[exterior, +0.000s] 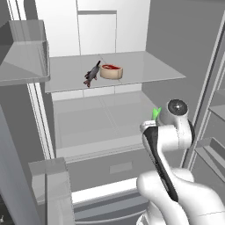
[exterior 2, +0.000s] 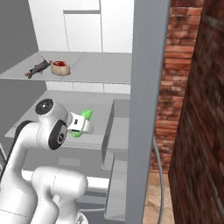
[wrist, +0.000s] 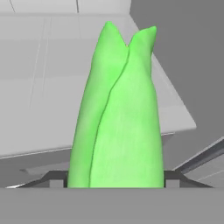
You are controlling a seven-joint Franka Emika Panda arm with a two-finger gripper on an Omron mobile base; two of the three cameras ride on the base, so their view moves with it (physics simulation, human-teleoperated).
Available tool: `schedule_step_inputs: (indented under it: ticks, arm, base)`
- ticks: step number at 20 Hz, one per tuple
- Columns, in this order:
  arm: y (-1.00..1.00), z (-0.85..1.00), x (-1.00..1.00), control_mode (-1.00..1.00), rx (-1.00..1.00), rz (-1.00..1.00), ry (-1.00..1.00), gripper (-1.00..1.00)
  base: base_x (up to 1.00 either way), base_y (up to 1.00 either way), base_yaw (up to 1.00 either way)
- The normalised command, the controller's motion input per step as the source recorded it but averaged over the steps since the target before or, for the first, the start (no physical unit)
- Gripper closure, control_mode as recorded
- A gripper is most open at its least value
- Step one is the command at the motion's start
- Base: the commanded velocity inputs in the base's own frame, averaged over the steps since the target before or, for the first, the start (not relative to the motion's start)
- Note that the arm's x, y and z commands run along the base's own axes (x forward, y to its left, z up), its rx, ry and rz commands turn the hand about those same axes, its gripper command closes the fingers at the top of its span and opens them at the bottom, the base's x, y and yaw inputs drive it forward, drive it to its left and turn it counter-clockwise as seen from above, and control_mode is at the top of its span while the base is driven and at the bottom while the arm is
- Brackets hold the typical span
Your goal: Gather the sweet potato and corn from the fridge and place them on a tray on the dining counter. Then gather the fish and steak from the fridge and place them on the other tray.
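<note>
From the left base view, the tall grey fridge [exterior: 110,123] stands open. On its upper shelf a small dark grey fish [exterior: 91,74] lies just beside the slab of red raw steak with a pale fat rim [exterior: 111,70]; the shelf below looks bare. Only the bright green pointed husk tips of the corn [exterior: 156,114] peek above the white arm, in front of the lower shelf.

From the right base view, the gripper [exterior 2: 81,124] holds the corn off the shelf, leaves poking out on either side of the hand.

In the hand view the corn stands lengthwise between the two dark fingertips [wrist: 53,179], which are closed against its lower body. It is probably light and fairly stiff, though the smooth husk may slip; a hold across the thick middle suits it better than the tapering tips.
</note>
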Motion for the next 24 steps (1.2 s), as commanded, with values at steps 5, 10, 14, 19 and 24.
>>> schedule_step_inputs:
  ticks: [5,10,14,19,24]
  arm:
    - [0.13,0.50,-0.79,-1.00,0.08,0.02,0.03,1.00]
    - [0.13,0.45,-0.83,-1.00,0.06,0.04,0.03,1.00]
    - [0.16,0.33,-0.77,-1.00,0.04,0.05,0.04,1.00]
    - [0.15,0.08,-0.85,-1.00,0.00,0.03,0.00,1.00]
    - [0.09,0.08,-0.66,-1.00,0.00,0.01,-0.01,1.00]
  base:
    - [0.00,0.00,0.00]
    - [0.00,0.00,0.00]
    - [0.00,0.00,0.00]
    - [0.00,0.00,0.00]
    - [0.00,0.00,0.00]
